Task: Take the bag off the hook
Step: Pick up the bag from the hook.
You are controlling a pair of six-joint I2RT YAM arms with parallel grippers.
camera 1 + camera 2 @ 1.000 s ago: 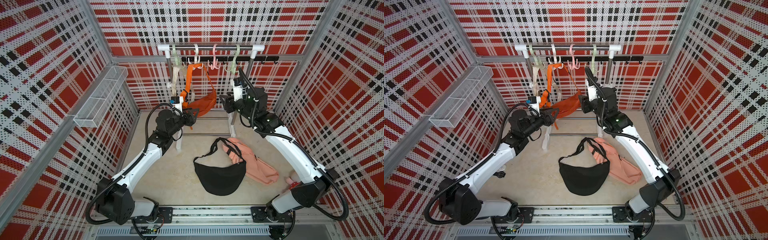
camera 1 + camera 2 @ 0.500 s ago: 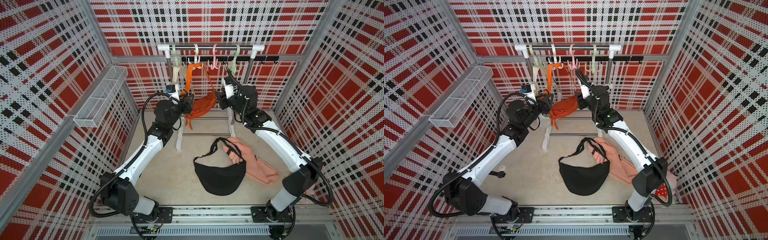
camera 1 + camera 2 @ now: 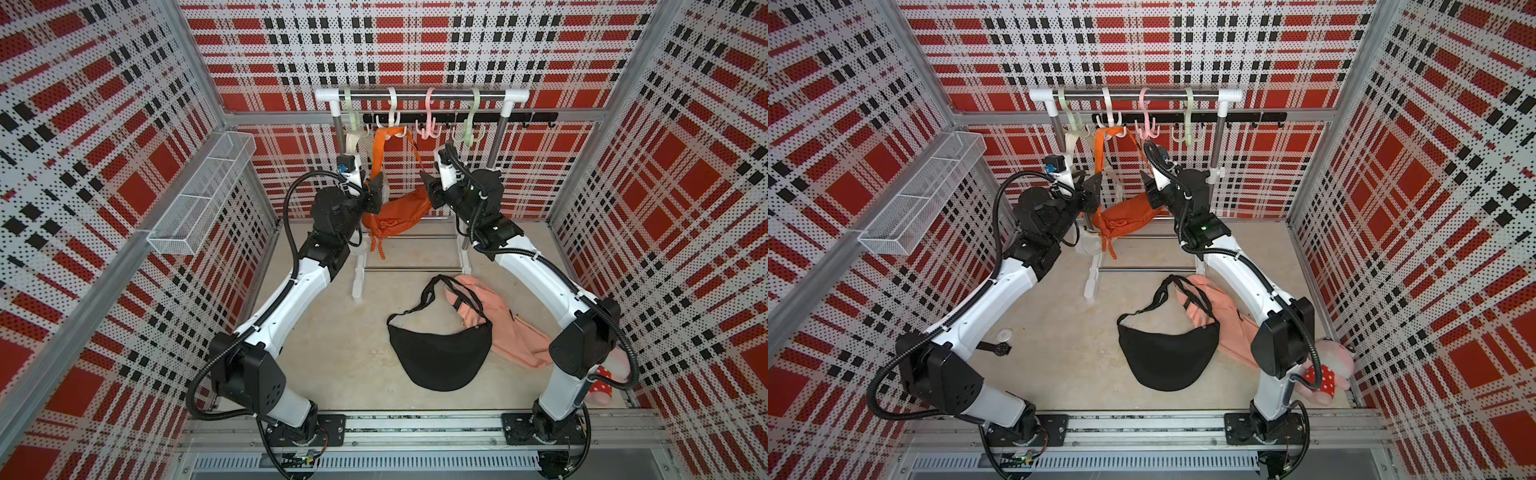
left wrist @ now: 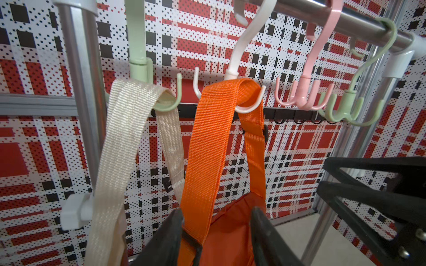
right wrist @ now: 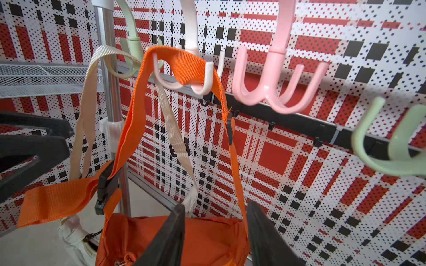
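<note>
An orange bag (image 3: 395, 212) (image 3: 1125, 218) hangs by its orange strap (image 4: 207, 149) (image 5: 182, 62) over a prong of the white hook (image 3: 392, 120) (image 4: 249, 106) (image 5: 202, 85) on the rack rail. My left gripper (image 3: 376, 195) (image 4: 216, 221) is part open by the bag's left end, with strap and fabric beyond its fingers. At the opposite end my right gripper (image 3: 428, 191) (image 5: 215, 221) is part open near the bag's fabric. The bag hangs freely and the strap bears its weight.
A cream strap (image 4: 129, 119) hangs on the green hook beside it. A pink hook (image 5: 276, 92) and another green hook (image 5: 391, 156) are bare. A black bag (image 3: 440, 357) and a pink bag (image 3: 511, 332) lie on the floor. A wire basket (image 3: 203, 191) hangs on the left wall.
The left gripper has risen and both have shifted slightly left at the orange bag's ends. The bag still hangs by its strap from the hook.
</note>
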